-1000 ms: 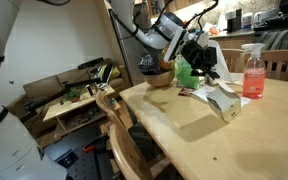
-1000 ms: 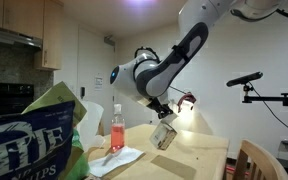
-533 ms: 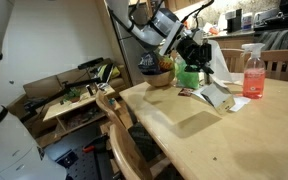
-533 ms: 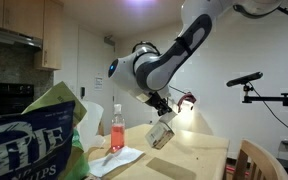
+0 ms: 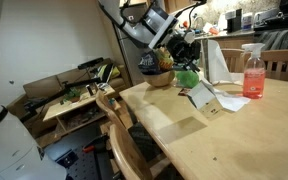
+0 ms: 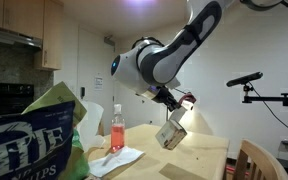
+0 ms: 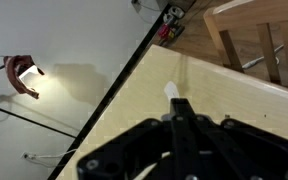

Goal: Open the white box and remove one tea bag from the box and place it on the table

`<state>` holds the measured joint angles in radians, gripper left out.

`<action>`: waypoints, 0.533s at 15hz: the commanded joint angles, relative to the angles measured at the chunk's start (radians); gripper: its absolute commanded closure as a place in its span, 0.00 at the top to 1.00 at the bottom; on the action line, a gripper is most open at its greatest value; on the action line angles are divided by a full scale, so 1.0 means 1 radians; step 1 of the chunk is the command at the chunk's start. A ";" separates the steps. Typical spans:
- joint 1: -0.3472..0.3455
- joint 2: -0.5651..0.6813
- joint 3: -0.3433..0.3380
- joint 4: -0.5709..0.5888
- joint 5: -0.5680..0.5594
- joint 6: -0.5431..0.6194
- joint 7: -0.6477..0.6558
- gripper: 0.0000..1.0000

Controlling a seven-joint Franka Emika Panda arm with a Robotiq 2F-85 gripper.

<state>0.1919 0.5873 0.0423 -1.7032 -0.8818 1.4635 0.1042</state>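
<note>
A pale wooden desk with a rounded edge fills the foreground in both exterior views. A wooden chair is pushed up to it. Beyond it, by the wall, stands a low bench piled with clutter. In an exterior view, wall cabinets hang at the left and a small lamp glows behind the desk.

On the desk are a spray bottle of pink liquid, a bowl and white paper. Close to the camera, a blue and green bag shows the large letters "ETTLE". The print on the box is too small to read.

The end effector is fully closed, pinching the top flap of the box. The box hangs tilted just above the desk, with its shadow beneath. In the wrist view the dark fingers meet over the desk, with a small white tip past them that I cannot identify.
</note>
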 commanded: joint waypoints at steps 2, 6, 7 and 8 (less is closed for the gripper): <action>0.006 -0.050 0.021 -0.067 -0.004 -0.144 -0.034 0.00; -0.001 -0.011 0.042 -0.074 -0.006 -0.214 -0.057 0.00; -0.002 0.000 0.044 -0.074 -0.008 -0.222 -0.067 0.00; -0.006 0.015 0.046 -0.072 -0.011 -0.219 -0.080 0.00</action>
<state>0.1946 0.5829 0.0745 -1.7700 -0.8823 1.2750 0.0674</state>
